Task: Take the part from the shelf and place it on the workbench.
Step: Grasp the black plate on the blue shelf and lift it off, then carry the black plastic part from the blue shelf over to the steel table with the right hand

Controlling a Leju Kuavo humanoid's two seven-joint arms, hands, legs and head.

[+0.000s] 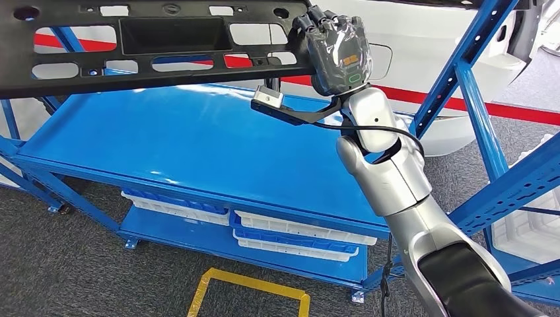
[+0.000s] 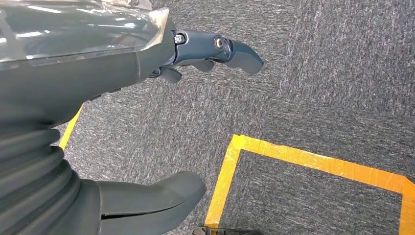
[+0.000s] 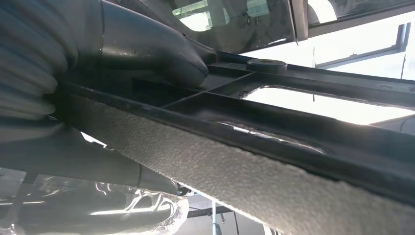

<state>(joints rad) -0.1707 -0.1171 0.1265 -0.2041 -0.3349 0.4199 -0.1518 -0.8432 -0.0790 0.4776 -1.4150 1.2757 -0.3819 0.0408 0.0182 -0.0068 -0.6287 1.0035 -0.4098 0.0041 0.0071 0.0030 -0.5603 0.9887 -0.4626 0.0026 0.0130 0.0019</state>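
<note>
Currently right robot hand grips one end of long black part, far end unsupported; could sag, slip. Left robot hand open, empty.

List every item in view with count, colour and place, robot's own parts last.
Part: one, black slotted panel, held up above the shelf.
Shelf: one, blue, bare top deck, below the part.
Trays: several, white and blue, stacked on the lower deck.
Tape outline: one, yellow, on grey carpet.
Vehicle body: one, white with red barrier tape in front, behind the shelf.
Right hand: one, grey, grips the part's end.
Left hand: one, grey, hangs over carpet, holding nothing.
</note>
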